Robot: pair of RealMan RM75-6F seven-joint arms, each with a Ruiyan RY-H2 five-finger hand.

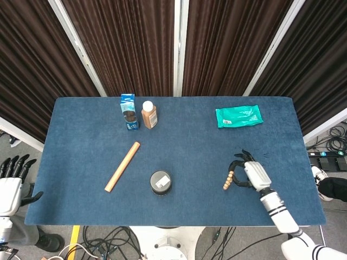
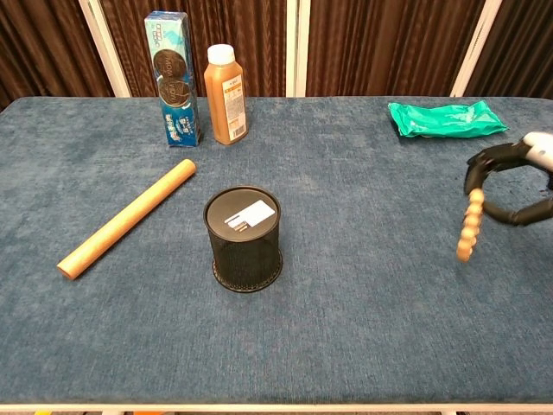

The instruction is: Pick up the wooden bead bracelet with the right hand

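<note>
The blue table (image 1: 81,162) carried everything, and nothing on it crowded the working area near its right edge. Toward the far right corner lay a green packet (image 1: 239,116); a wooden rolling pin (image 1: 122,166) lay slantwise left of centre; near the far edge stood a blue cookie box (image 1: 128,111) with an orange bottle (image 1: 149,115) just beside it; a black mesh cup (image 1: 161,182) stood somewhat toward the near side, about midway along.

The right hand (image 1: 250,172) hung over the table toward the near right corner, its dark fingers (image 2: 484,164) curled round the top of the wooden bead bracelet (image 2: 470,226). The chest view showed the beads dangling straight down as a strand, apparently clear of the cloth, so the lift looked largely done. The left hand (image 1: 13,181) waited off the table's left edge, fingers apart, holding nothing.

The risk lay in the hold itself. The bracelet seemed hooked over only a fingertip or two, and smooth round beads could slide off if the fingers relaxed or the wrist tipped. A quick move would likely set the strand swinging and shake it loose, and the drop near the right edge might send it off the table.
</note>
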